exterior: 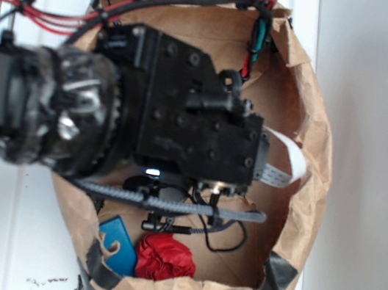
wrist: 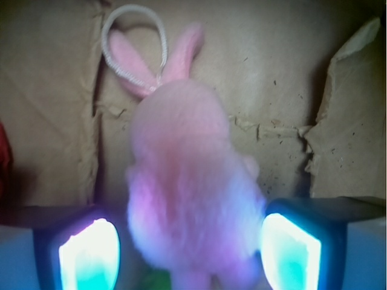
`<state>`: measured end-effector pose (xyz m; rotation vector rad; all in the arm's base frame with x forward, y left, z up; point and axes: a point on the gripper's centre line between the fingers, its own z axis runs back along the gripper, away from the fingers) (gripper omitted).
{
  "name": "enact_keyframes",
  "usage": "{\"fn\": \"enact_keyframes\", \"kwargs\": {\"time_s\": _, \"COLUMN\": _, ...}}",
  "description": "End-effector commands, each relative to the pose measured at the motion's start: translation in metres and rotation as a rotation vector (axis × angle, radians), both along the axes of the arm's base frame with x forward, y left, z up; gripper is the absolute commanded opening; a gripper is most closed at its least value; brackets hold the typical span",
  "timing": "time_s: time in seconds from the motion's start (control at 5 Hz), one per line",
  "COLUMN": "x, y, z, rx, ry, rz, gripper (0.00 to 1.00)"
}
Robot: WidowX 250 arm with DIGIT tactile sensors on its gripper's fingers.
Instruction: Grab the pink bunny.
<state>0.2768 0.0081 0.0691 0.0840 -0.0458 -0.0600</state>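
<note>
Plush was what we had to deal with: the pink bunny [wrist: 187, 187] lay flat on the brown paper floor of the bag [exterior: 302, 208], long ears pointing to the far side in the wrist view and a pale cord loop [wrist: 134, 48] curling round its left ear. Its body sat squarely between our gripper [wrist: 190, 254] fingers [wrist: 89, 254], which stood wide apart, one on each side of the lower torso; whether the pads already touched the fur we could not tell, since the near part of the toy was blurred and washed in the fingers' glow.

From outside, the arm covered most of the bag's opening, so the bunny was hidden there; we saw only a red ruffled ball [exterior: 164, 258] and a blue object [exterior: 116, 242] at the near edge of the bag.

We judged the toy light, soft and easily squashed, with nothing fragile about it. The fur looked fluffy rather than slippery, yet the stuffing would give way, so the fingers would need to close well into the plump middle before they gripped. The torso seemed the best hold; the ears and cord were thin, floppy and off to the far side, and would likely let the toy dangle or slip.
</note>
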Motion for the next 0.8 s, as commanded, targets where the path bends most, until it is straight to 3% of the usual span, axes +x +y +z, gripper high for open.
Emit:
{"fn": "enact_keyframes", "kwargs": {"time_s": 0.0, "x": 0.013, "y": -0.007, "z": -0.007, "rx": 0.052, "ry": -0.079, "rz": 0.031, "gripper": 1.00}}
{"fn": "enact_keyframes", "kwargs": {"time_s": 0.6, "x": 0.010, "y": -0.022, "z": -0.026, "rx": 0.058, "ry": -0.077, "rz": 0.020, "gripper": 1.00}}
